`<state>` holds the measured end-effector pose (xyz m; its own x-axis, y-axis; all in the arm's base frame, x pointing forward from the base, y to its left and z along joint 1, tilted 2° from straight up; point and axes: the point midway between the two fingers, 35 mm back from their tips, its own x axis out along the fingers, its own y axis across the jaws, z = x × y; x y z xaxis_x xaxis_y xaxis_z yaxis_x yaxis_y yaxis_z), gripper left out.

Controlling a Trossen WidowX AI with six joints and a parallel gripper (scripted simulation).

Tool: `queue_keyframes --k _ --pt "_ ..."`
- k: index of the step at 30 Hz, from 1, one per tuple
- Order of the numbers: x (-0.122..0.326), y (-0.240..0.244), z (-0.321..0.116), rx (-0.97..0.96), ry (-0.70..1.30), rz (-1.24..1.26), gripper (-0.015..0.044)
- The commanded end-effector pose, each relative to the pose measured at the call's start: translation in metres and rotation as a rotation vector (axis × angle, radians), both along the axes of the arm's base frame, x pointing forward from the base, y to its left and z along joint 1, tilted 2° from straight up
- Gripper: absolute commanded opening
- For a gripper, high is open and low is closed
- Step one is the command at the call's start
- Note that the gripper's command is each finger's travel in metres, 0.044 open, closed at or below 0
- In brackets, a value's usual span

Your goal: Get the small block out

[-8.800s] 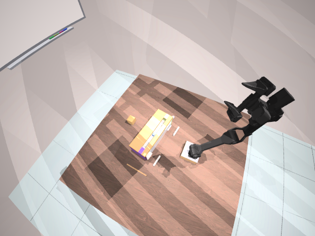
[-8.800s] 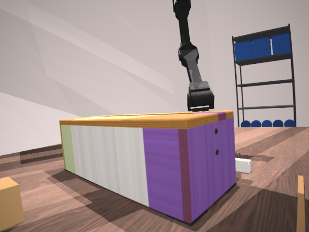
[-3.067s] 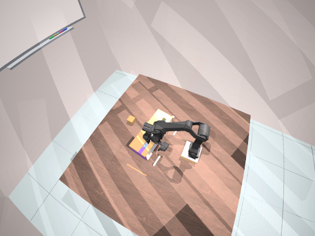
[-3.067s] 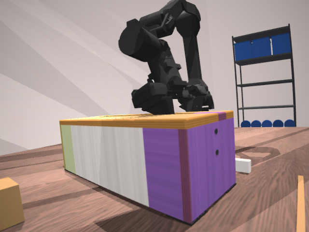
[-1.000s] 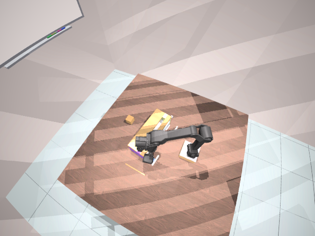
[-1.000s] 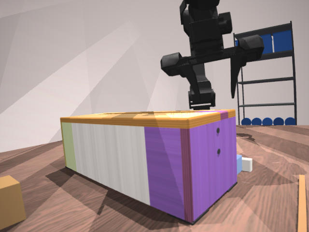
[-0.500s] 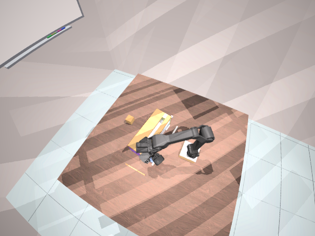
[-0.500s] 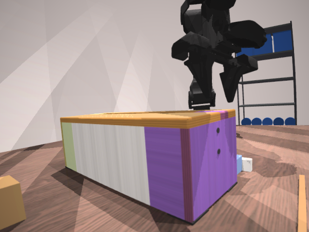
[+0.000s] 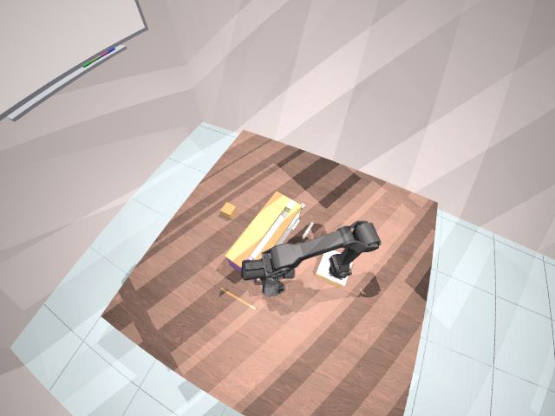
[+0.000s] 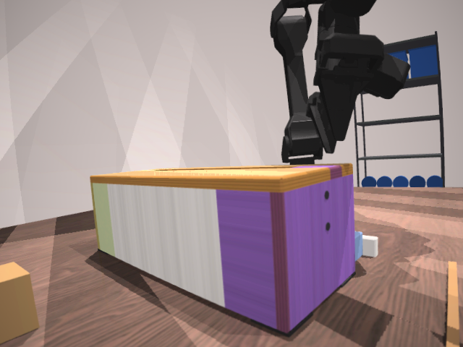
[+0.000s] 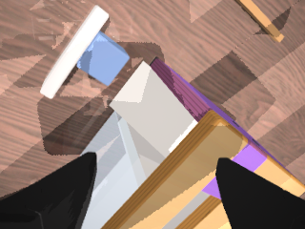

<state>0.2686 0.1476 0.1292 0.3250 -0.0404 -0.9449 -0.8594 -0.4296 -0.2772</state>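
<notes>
The blue block (image 10: 358, 246) (image 11: 106, 59) is outside the box, low at the table beside its clear front, near the purple end. A white bar (image 10: 370, 245) (image 11: 75, 52) lies right against the block's far side. The box (image 9: 253, 225) (image 10: 168, 231) has an orange wooden top, a purple end and a clear front panel (image 11: 102, 153). A whitish panel (image 11: 150, 97) juts from the front near the purple end. My gripper (image 10: 334, 145) (image 11: 157, 163) is open and empty, above the level of the box top. In the top view the arm hides the block.
A tan cube (image 9: 228, 210) (image 10: 17, 298) stands behind the box. A thin wooden strip (image 9: 238, 299) (image 10: 452, 298) (image 11: 261, 19) lies beyond the purple end. Another white bar (image 9: 308, 230) lies between the box front and the arm's base (image 9: 329, 278).
</notes>
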Motion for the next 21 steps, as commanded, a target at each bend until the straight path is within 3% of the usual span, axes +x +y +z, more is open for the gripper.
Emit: queue_keyframes --k 1,21 --pt "-0.007 0.005 0.0121 -0.381 -0.053 0.834 0.0285" --pt "-0.007 0.0055 0.0101 -0.403 -0.052 0.88 0.0285"
